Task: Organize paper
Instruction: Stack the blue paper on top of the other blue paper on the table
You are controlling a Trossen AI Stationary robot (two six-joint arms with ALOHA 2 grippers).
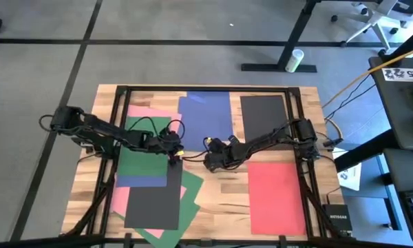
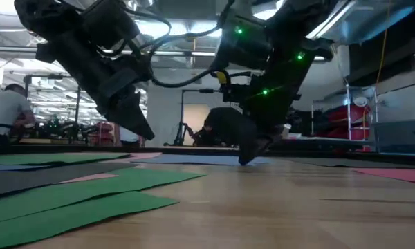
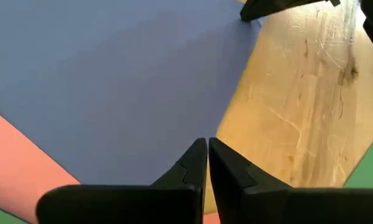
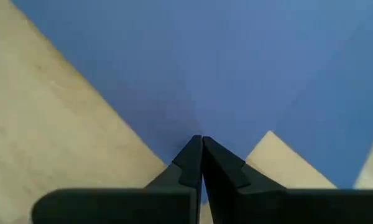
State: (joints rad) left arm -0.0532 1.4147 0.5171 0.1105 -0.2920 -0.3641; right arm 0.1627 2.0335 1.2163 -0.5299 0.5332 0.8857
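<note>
The wooden table [image 1: 224, 189] has a black frame [image 1: 294, 124] around it. A white cup [image 1: 295, 60] lies on the grey floor by a black desk leg [image 1: 279, 67]. A small white printed sheet [image 1: 350, 176] and a black box [image 1: 337, 219] sit beside the table. A person [image 2: 3, 107] sits far back in the room.

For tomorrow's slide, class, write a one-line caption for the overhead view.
Two robot arms meet mid-table, left tool and right tool at the blue sheet's near edge among scattered coloured paper.
</note>
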